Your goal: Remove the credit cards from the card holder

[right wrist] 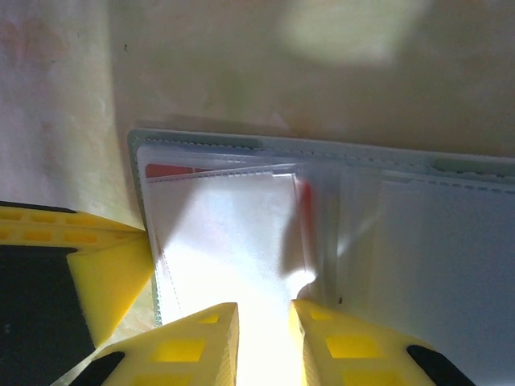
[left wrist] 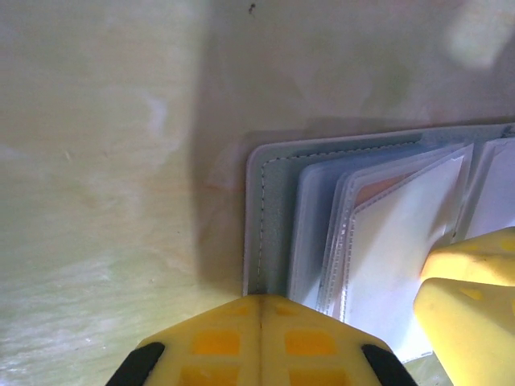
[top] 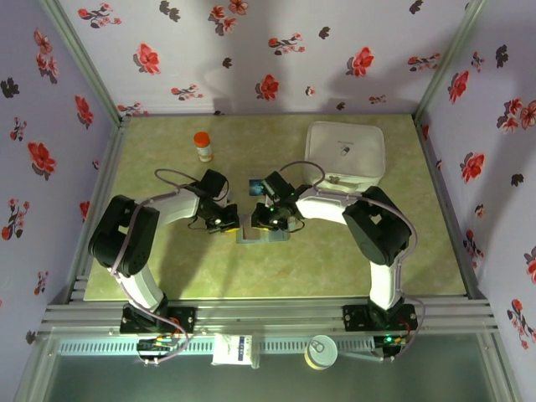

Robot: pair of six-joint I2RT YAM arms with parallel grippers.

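The closed left hand (left wrist: 260,326) pins the card holder (left wrist: 269,201). The right hand (right wrist: 264,326), slightly parted on a sleeve (right wrist: 225,233), maybe grips it. Pull the red card (right wrist: 165,170) out straight.

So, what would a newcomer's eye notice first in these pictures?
Both arms meet at mid-table over the open card holder, its clear sleeves fanned out. The left gripper, shut, sits at the grey-blue cover's edge; the right gripper hangs over a sleeve near a red card. Behind stand a white box and an orange-capped bottle.

The card holder (left wrist: 272,215) has a matt, stitched cover — its clear plastic sleeves (right wrist: 225,237) shine glossy.
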